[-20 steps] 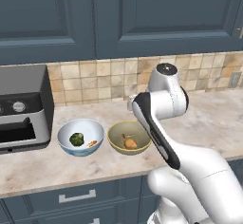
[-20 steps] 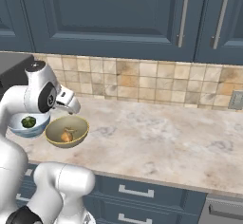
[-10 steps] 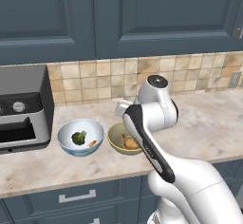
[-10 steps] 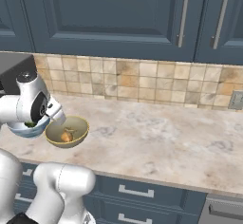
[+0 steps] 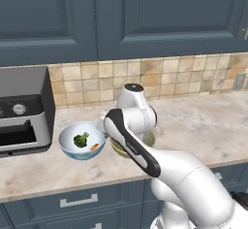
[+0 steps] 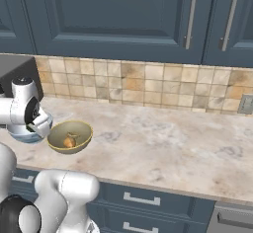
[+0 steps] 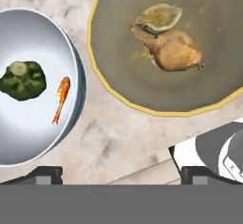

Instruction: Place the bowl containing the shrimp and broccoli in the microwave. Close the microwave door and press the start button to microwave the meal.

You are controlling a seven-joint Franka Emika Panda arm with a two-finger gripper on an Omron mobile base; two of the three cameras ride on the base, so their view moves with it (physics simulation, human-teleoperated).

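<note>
1. A long marbled beige stone counter (image 5: 203, 121) is seen under dark blue wall cupboards (image 5: 145, 19) and a tan tiled back wall (image 6: 148, 86).
2. A grey boxy toaster oven with round knobs (image 5: 22, 109) is set at the left end of the counter.
3. The round pale bluish-white glossy bowl (image 5: 81, 140) is placed on the counter, just beside the toaster oven.
4. An olive-yellow round bowl (image 6: 69, 136) holding brown food is set just beside the pale bowl.
5. The two-finger gripper (image 7: 121, 173) is held above the gap between both bowls, with its jaws spread wide and nothing between them.
6. The small dark-green broccoli floret (image 7: 22, 79) is seen inside the pale bowl.
7. The small curved orange shrimp (image 7: 60, 98) is laid near the broccoli.
</note>
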